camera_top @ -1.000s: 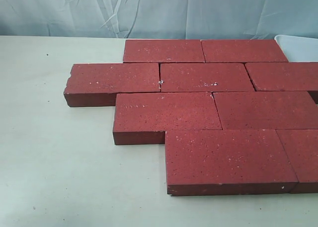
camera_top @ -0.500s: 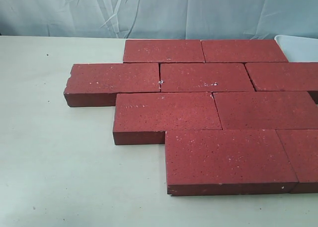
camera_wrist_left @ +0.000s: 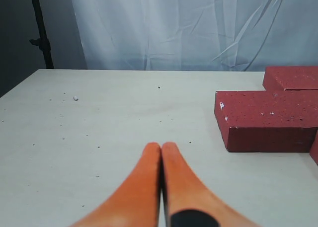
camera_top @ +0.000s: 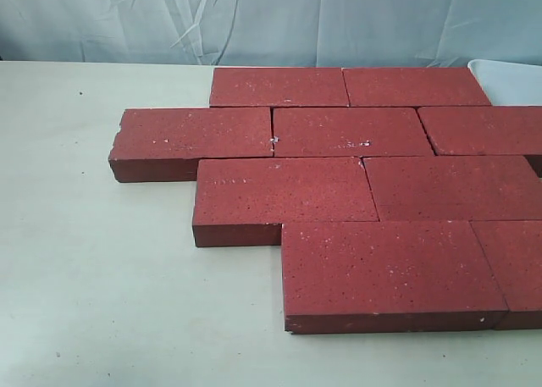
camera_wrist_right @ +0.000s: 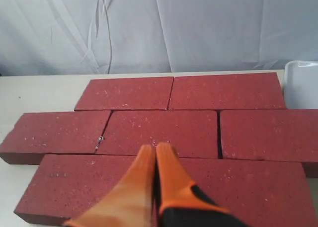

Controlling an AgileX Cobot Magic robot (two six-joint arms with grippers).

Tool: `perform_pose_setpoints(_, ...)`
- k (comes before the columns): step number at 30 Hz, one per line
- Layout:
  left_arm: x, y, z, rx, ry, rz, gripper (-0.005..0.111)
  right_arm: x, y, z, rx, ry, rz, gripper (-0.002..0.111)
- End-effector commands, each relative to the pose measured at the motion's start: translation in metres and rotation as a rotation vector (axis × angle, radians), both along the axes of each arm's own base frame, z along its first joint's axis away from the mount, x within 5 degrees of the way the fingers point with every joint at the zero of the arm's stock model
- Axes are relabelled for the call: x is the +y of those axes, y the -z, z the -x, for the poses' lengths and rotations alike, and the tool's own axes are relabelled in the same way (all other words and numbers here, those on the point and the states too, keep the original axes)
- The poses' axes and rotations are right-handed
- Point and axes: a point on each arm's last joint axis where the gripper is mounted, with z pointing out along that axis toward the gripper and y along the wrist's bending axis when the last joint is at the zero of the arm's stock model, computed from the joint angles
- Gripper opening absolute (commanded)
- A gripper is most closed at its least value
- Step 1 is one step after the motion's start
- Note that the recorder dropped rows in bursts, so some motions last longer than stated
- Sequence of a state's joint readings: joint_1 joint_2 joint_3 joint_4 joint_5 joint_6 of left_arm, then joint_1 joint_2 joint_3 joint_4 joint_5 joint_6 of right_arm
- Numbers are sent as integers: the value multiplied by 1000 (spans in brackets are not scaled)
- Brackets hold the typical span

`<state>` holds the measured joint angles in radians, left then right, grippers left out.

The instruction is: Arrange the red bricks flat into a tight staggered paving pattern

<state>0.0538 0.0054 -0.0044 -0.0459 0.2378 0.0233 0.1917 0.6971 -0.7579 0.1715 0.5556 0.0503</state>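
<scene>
Red bricks [camera_top: 339, 184] lying flat on table [camera_top: 102, 277], forming four staggered rows, edges touching, joints offset from row to row. Right side of pattern running out of exterior view. White tray [camera_top: 508, 75] sitting just beside far-right brick. Left end effector [camera_wrist_left: 161, 146] closed, orange fingers pressing together, gripping nothing, pointing over bare table near leftmost brick [camera_wrist_left: 268, 120]. Right end effector [camera_wrist_right: 155, 148] likewise closed and empty, hanging above middle rows of bricks.

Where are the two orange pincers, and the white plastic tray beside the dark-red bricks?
Orange left gripper [camera_wrist_left: 160, 148]: left wrist view, midway between its shut fingertips.
Orange right gripper [camera_wrist_right: 155, 148]: right wrist view, midway between its shut fingertips.
White plastic tray [camera_wrist_right: 302, 84]: right wrist view, bare inner surface.
</scene>
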Motion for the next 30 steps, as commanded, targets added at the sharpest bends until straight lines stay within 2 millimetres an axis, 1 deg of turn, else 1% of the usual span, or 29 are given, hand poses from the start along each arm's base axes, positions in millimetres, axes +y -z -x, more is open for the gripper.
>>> perform_pose_setpoints(1, 0, 1, 0, 1, 5, -3, 0, -7, 14, 12, -21, 15, 74, -1)
perform_pose_setpoints(9, 0, 1, 0, 1, 5, -3, 0, -15, 29, 29, -42, 64, 71, -1)
perform_pose_setpoints(14, 0, 1, 0, 1, 5, -11, 0, -19, 43, 39, -39, 88, 74, -1)
perform_pose_setpoints(30, 0, 1, 0, 1, 5, -13, 0, -23, 110, 64, 7, 106, 81, -1)
